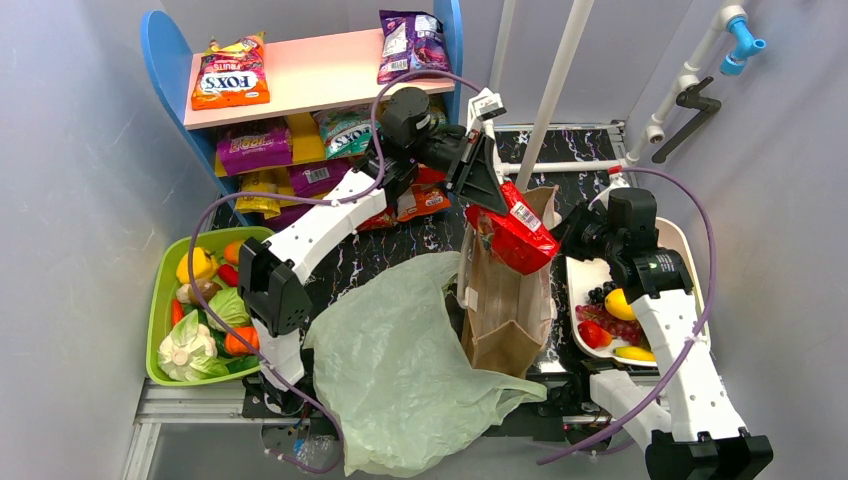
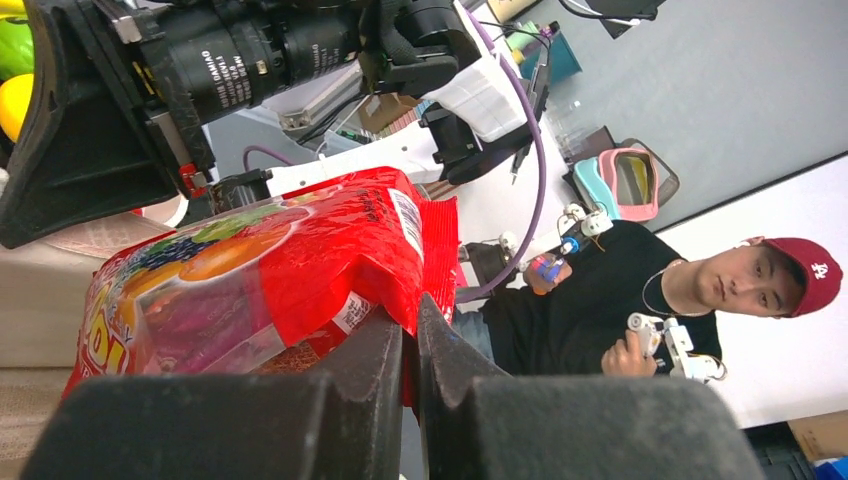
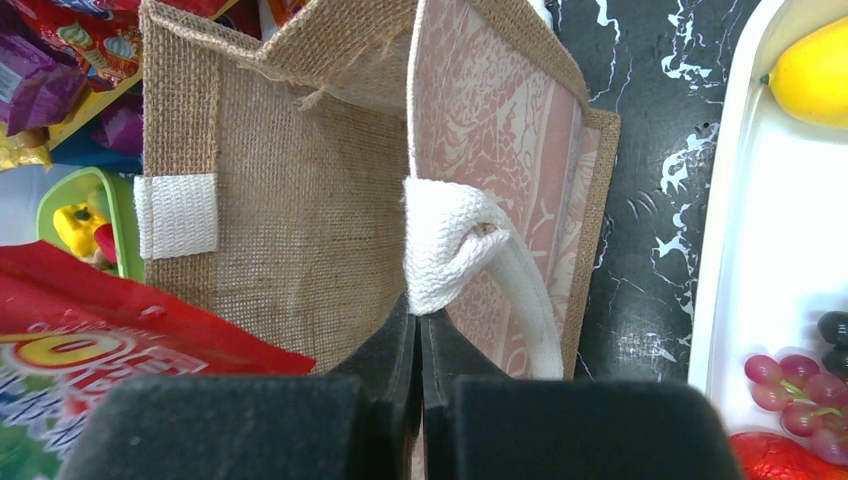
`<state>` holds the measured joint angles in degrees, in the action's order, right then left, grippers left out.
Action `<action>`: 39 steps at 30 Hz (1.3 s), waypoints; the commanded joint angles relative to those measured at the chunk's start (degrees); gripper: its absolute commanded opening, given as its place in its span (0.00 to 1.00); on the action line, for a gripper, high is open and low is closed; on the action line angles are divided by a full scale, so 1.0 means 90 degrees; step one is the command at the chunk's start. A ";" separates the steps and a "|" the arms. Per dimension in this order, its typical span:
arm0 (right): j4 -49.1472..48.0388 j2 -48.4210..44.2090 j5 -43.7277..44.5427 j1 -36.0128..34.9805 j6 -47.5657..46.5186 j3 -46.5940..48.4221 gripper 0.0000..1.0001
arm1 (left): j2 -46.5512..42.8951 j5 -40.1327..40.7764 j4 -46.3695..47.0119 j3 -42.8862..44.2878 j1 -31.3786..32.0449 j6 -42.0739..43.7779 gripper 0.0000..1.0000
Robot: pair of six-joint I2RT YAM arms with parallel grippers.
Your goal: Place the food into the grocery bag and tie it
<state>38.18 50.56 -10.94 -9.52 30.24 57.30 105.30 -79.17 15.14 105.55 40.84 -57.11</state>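
At the centre of the top view, a red snack packet (image 1: pixel 520 240) is held over the open mouth of a brown jute bag (image 1: pixel 500 325), which stands upright on the surface (image 1: pixel 440 240). The packet's edge is pinched between the left fingers (image 2: pixel 395 335), which are closed tightly on it. The right fingers (image 3: pixel 405 335) are closed on the jute bag's white webbing handle (image 3: pixel 450 245), so the mouth is held spread.

The grocery bag (image 1: pixel 400 370), thin and pale green, is seen crumpled and slack at the lower centre, lying against the jute bag's left side. It is gripped by neither arm, and nothing can be made out inside it.

The food (image 1: pixel 200 265) is found in several places apart from it. Vegetables are piled in the green basket (image 1: pixel 155 300) at the left edge. Fruit, among it a yellow piece (image 1: pixel 620 303), is in the white tray (image 3: pixel 735 260) at the right.

Judged against the task, nothing is done yet: no piece is loaded, the plastic bag is not opened, and its handles are not tied. Both arms are taken up with a different bag.
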 commanded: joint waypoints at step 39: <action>0.0056 -0.0099 -0.0009 -0.0026 -0.0099 -0.0035 0.01 | 0.0541 0.5992 -0.6520 0.2060 0.0447 0.5865 0.49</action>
<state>39.50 50.09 -11.86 -9.87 29.90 57.19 114.84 -30.90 -41.47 123.46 44.32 -7.87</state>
